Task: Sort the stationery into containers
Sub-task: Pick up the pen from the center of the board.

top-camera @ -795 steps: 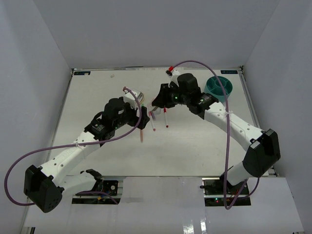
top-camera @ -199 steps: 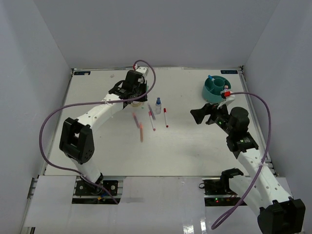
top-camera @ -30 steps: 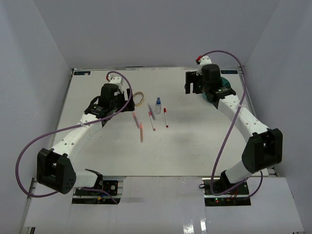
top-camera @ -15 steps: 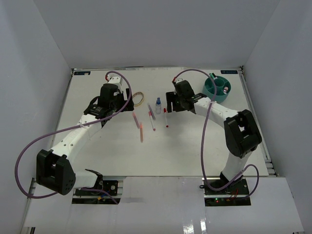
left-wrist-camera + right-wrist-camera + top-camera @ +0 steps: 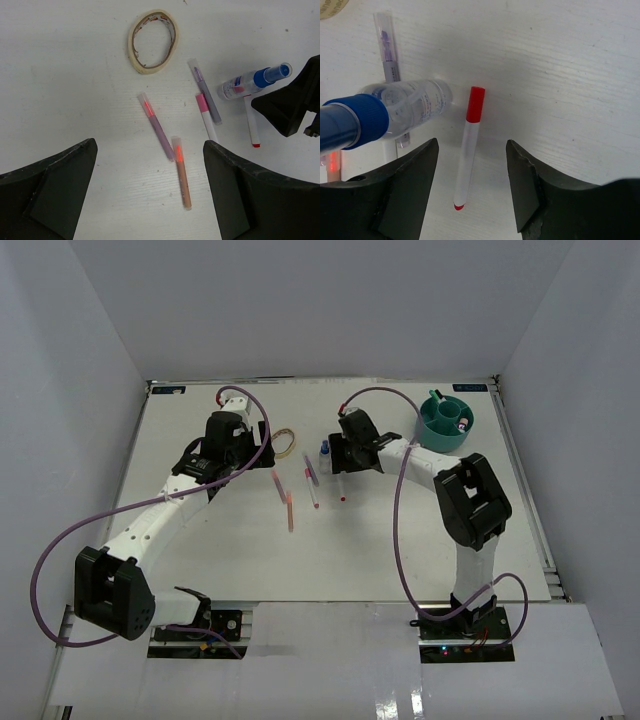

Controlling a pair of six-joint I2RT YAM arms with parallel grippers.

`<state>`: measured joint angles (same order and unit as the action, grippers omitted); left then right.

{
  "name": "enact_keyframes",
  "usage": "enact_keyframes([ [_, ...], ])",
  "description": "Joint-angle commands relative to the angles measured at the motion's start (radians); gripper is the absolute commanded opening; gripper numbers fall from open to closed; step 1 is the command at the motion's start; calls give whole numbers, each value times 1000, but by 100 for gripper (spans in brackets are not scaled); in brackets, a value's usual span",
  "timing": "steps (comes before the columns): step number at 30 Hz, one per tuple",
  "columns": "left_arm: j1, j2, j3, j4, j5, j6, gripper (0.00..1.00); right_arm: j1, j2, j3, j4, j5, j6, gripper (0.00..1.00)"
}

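Observation:
My right gripper [image 5: 471, 142] is open and low over the table, one finger on each side of a white pen with a red cap [image 5: 468, 150] without touching it. Just left of that pen stands a clear blue-capped bottle [image 5: 395, 112]. In the top view the right gripper [image 5: 339, 464] is beside the bottle [image 5: 324, 452]. My left gripper [image 5: 150, 145] hangs wide open above the pens and holds nothing. Below it lie a roll of tan masking tape [image 5: 152, 41], an orange pen [image 5: 182, 171], a purple pen [image 5: 157, 125] and a pink-capped pen [image 5: 206, 116]. The teal organiser [image 5: 447, 420] holds a green pen.
The organiser stands at the back right, close to the right wall. White walls close the table on three sides. The loose stationery is bunched mid-table between the two arms, with a grey-purple pen [image 5: 204, 91] next to the bottle [image 5: 252, 82].
My right arm swung from the organiser leftward to the middle and came down over the red-capped pen, its jaws narrowing. The left arm has moved to the left.

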<state>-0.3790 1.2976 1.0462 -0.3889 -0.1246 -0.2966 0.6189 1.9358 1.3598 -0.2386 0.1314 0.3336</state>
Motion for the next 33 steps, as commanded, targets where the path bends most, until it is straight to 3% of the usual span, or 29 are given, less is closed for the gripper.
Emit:
enact_keyframes([
  [1,2,-38,18,-2,-15,5,98,13,23,47,28,37,21,63],
  [21,2,-35,18,-1,-12,5,98,22,114,42,32,102,39,47],
  [33,2,-27,20,-1,-6,5,98,18,23,-70,-28,209,-18,20],
])
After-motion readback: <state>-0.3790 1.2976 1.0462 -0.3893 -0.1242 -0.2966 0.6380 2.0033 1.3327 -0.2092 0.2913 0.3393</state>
